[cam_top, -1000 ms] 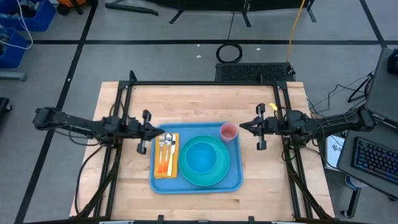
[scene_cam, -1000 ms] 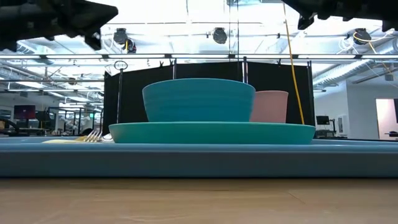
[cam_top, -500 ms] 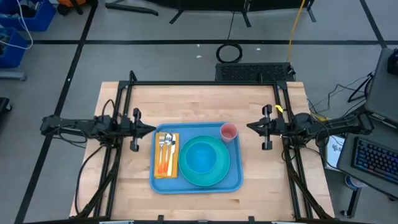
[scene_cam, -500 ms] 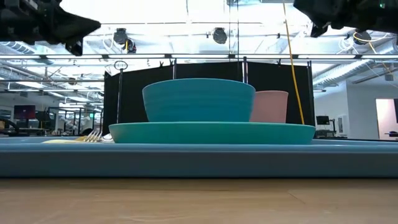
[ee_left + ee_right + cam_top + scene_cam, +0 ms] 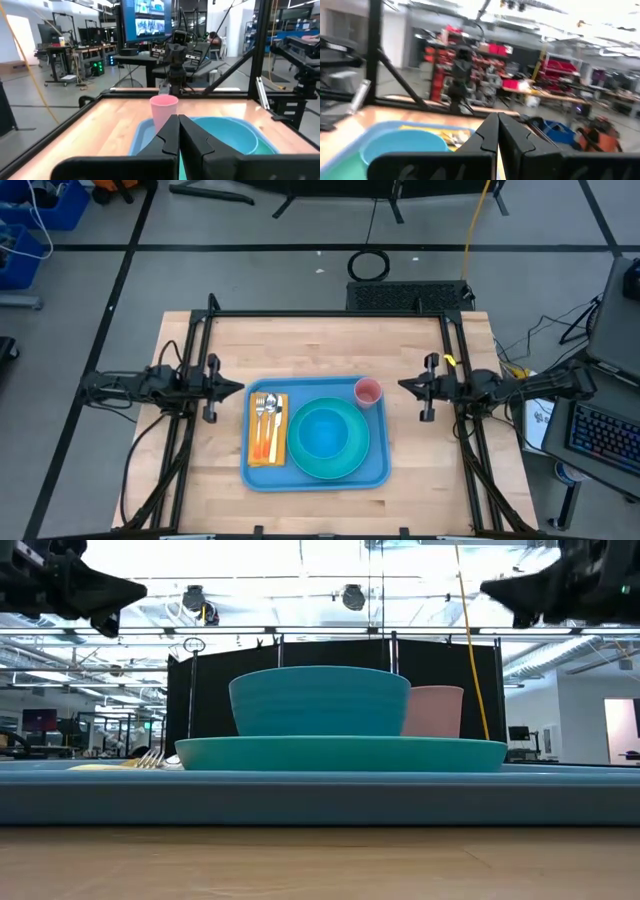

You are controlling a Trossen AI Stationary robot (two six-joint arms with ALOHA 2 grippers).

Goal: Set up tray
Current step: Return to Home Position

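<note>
Eyes on the tray [image 5: 378, 468]: it sits in the lower middle of the high view, flat on the wooden table [image 5: 200, 470], long sides running left to right. I read it as stiff moulded plastic, light on its own but loaded now, with a smooth floor that would let things slide. If I had to lift it, I'd pinch the raised rim at both short ends and keep it dead level.

Count on board:
- One teal plate [image 5: 358, 460], centre-right.
- One blue bowl [image 5: 320, 432], on the plate.
- One pink cup [image 5: 368, 392], upper right corner.
- One orange napkin [image 5: 284, 452], left end.
- Cutlery [image 5: 266, 412] on the napkin, a fork, a spoon and a knife.

Outward now. The left gripper [image 5: 240, 388] is just off the tray's upper left corner, and the wrist view shows its fingers [image 5: 170, 135] pressed together on nothing. The right gripper [image 5: 402, 387] is clear of the tray's right edge, its fingers [image 5: 490, 131] likewise together and empty.
</note>
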